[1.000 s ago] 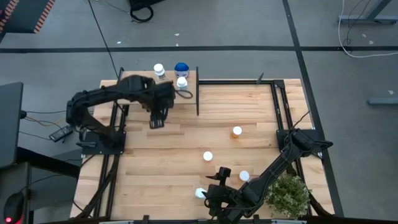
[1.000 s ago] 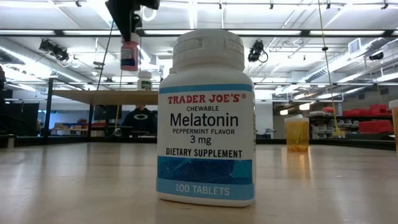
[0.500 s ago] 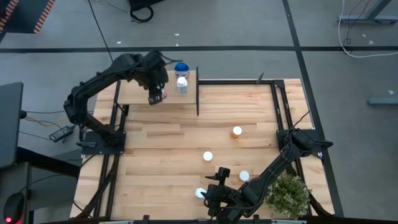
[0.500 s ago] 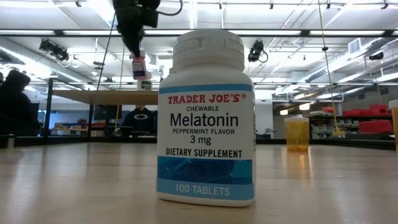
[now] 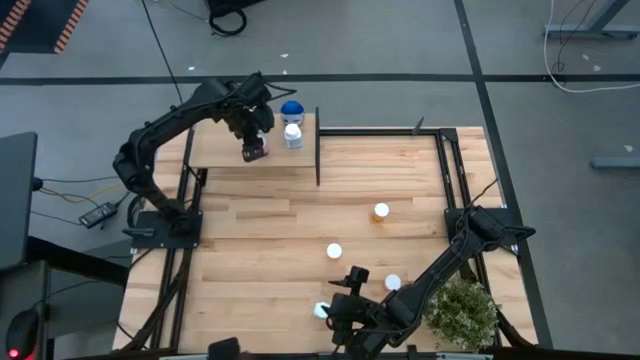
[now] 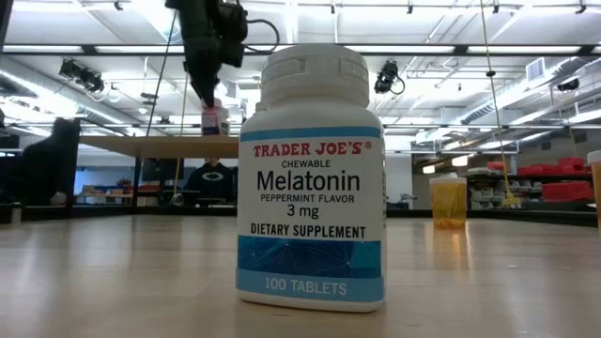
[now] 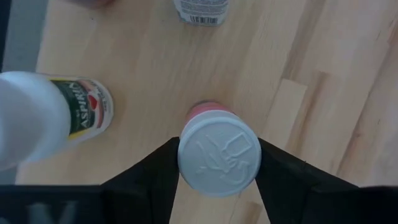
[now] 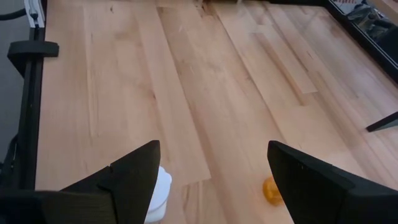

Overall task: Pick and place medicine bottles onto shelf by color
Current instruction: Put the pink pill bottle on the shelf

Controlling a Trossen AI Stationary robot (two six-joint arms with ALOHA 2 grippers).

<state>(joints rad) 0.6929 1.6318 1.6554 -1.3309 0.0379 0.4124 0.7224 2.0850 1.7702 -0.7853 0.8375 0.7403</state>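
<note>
Up close, Melatonin bottle (image 6: 313,178) reads "TRADER JOE'S", "3 mg", "100 TABLETS"

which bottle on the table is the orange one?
The orange bottle, standing alone toward the table's right middle, nearest the shelf. The other loose bottles there, like the white-capped one at centre, show only white from above.

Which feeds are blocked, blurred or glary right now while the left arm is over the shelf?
Low view: the melatonin bottle fills the centre, sharp; bright ceiling lights behind, the left gripper dark against them. Left wrist view: the white-capped bottle is clear, the aspirin bottle blurred up close. High view: even light, no glare on the shelf.
</note>
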